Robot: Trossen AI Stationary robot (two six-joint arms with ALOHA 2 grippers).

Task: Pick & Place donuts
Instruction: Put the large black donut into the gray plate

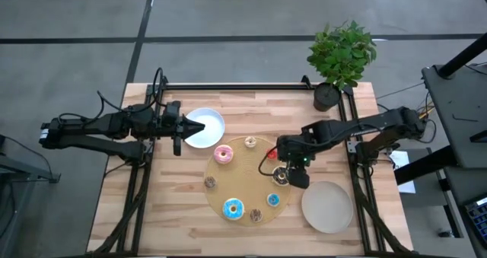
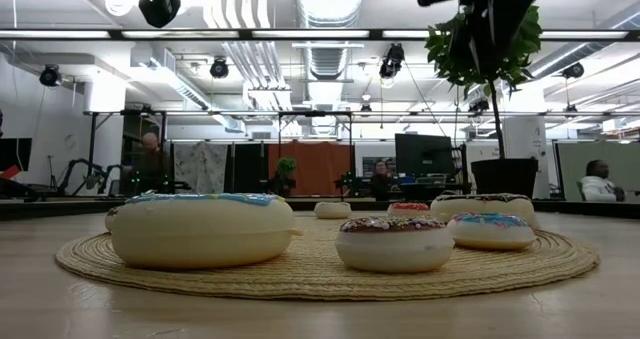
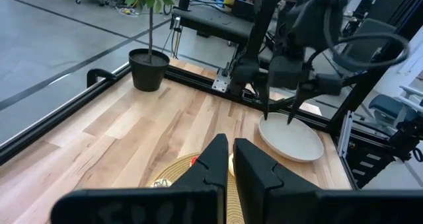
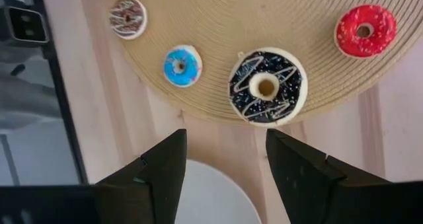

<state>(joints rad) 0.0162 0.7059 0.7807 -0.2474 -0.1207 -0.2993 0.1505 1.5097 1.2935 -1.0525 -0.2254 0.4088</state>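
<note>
The chocolate donut (image 4: 268,86) with white drizzle lies flat near the edge of the round woven mat (image 4: 264,19), on the side nearest the beige plate (image 1: 327,206). The right gripper (image 4: 225,161) hangs above it with its two fingers (image 4: 301,168) apart and nothing between them. In the right wrist view the donut lies just ahead of the fingertips, in line with the right finger and not touched by either finger. From above, the same donut (image 1: 281,176) shows right beside the gripper (image 1: 295,174), which partly overhangs it at the mat's right edge.

Other donuts lie scattered on the mat. A red one (image 4: 365,30) sits near the chocolate one, well apart from it. A small blue one (image 4: 182,65) lies near the mat's edge, and a small brown one with white stripes (image 4: 127,17) lies beyond it. The high view also shows a large pink donut (image 1: 224,154), a large blue donut (image 1: 233,208), a tan one (image 1: 250,142) at the far edge and a small brown one (image 1: 211,183) at the left edge.

The left gripper (image 1: 183,126) waits over the white plate (image 1: 209,129) at the mat's upper left, its fingers (image 3: 254,164) pressed together and holding nothing.

A potted plant (image 1: 340,56) stands at the far right corner of the wooden table (image 1: 167,205).
</note>
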